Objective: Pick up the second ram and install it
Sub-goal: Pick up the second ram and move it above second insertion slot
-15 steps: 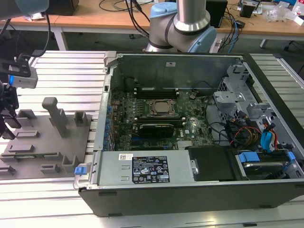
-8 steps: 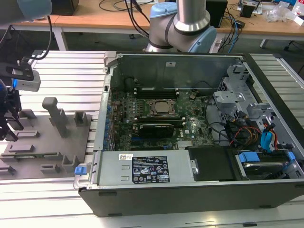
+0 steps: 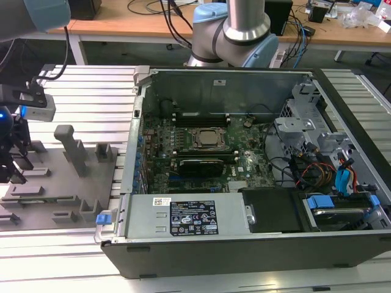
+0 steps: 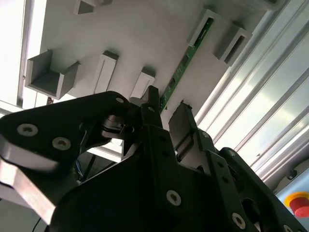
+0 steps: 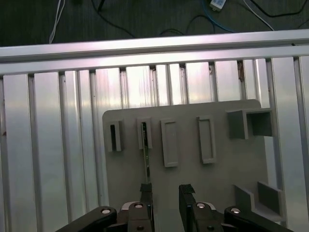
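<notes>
Gripper (image 5: 165, 192) jaws apart, empty, just short of second ram (image 5: 146, 162) in fixture (image 5: 217, 181). Risk: ram lines up with one finger, not gap; approach may strike it.

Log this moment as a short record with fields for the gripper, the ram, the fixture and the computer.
gripper: jaws open, holding nothing, over the grey fixture plate
second ram: standing on edge in fixture slots, its near end close to one jaw, not gripped
computer case: open, to the exterior view's right of the fixture
motherboard: exposed inside the case
</notes>
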{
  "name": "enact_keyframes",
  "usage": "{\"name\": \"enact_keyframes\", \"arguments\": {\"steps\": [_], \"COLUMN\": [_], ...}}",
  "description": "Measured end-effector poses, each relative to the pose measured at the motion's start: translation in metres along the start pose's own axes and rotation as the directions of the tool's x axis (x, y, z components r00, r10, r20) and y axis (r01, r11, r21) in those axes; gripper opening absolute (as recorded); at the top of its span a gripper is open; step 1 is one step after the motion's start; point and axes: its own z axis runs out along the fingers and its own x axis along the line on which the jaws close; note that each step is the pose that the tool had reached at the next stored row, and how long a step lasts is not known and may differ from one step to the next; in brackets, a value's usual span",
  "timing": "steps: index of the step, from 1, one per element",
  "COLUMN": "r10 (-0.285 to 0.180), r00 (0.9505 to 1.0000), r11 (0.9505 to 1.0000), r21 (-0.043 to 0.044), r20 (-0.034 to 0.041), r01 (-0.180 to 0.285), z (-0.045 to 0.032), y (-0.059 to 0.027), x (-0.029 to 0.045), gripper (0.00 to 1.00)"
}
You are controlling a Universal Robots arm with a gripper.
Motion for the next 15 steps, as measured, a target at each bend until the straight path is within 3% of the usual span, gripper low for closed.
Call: {"name": "enact_keyframes", "arguments": {"steps": [4, 8, 13, 15], "r10": [-0.003, -0.005, -0.025, -0.062], "r00": [1.0, 1.0, 0.9997, 0.998], "r11": [1.0, 1.0, 0.9997, 0.9981], "r21": [-0.0001, 0.0, -0.0006, -0.0014], "r20": [-0.0001, -0.0002, -0.0023, -0.0061], "r01": [0.003, 0.005, 0.025, 0.062], "z": [0.0044, 0.0076, 0.0118, 0.0151], "y": [-0.0009, -0.0018, -0.0069, -0.0129], "x": [0.0052, 0.0164, 0.017, 0.0167], "gripper": [0.36, 0.36, 0.36, 0.36]}}
